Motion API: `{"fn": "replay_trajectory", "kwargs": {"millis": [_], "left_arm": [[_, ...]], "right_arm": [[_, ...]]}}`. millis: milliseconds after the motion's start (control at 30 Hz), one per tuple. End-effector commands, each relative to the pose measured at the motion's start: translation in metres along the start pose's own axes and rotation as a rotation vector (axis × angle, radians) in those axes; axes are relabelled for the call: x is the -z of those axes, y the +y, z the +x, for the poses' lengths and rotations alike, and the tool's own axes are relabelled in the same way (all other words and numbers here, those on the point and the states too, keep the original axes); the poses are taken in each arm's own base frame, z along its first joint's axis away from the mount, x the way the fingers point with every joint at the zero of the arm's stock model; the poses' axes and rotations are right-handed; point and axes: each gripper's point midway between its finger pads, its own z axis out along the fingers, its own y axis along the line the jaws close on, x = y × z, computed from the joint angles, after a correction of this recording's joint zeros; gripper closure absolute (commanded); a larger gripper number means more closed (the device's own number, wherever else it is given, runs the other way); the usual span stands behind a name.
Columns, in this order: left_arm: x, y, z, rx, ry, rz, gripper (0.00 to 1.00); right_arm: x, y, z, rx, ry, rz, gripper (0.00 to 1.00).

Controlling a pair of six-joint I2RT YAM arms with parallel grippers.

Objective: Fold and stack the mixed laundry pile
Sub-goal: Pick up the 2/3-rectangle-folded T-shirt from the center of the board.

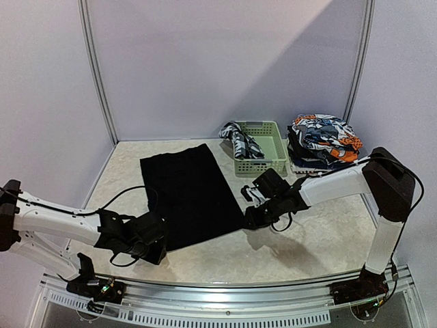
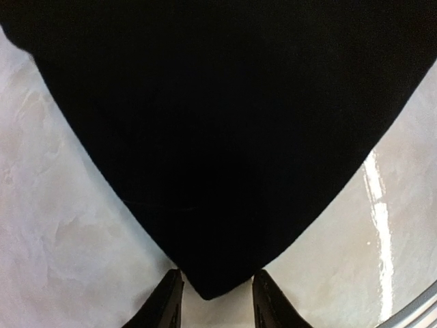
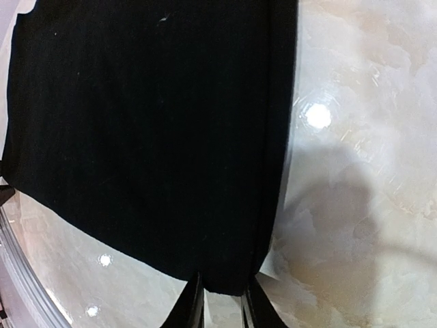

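My left gripper (image 2: 217, 304) straddles the near-left corner of the black cloth (image 1: 188, 191), jaws apart. The right gripper (image 3: 220, 304) sits at the near-right corner (fingers closer-set; clamped or not, I can't tell). The cloth lies flat, its long axis running away from both, near to far.

Black cloth (image 1: 188, 195): plain, spread flat, a long rectangle lying mid-table, slightly skewed.
Checked shirt (image 1: 240, 140): black-and-white, crumpled, draped over the left rim of the basket (image 1: 263, 169).
Printed pieces (image 1: 324, 137): orange-blue-white, stacked, far right.
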Motion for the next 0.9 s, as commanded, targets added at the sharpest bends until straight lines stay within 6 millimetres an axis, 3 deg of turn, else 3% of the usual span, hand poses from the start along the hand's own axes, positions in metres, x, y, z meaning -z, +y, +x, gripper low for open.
{"fn": "replay_trajectory", "kwargs": {"millis": [0,267,533,867], "left_arm": [[-0.006,-0.006,-0.001,-0.012,-0.014,0.012,0.67],[-0.011,-0.015,-0.008,-0.032,-0.035,0.041,1.0],[-0.005,-0.029,-0.007,-0.042,-0.025,0.093,1.0],[0.028,-0.048,-0.002,-0.096,-0.02,0.118,1.0]], "right_arm": [[-0.013,-0.015,0.019,-0.016,0.073,0.039,0.82],[-0.015,-0.017,0.019,-0.02,0.076,0.043,0.99],[-0.004,-0.015,0.017,-0.016,0.067,0.048,1.0],[0.025,-0.013,0.026,-0.029,0.044,0.05,1.0]]}}
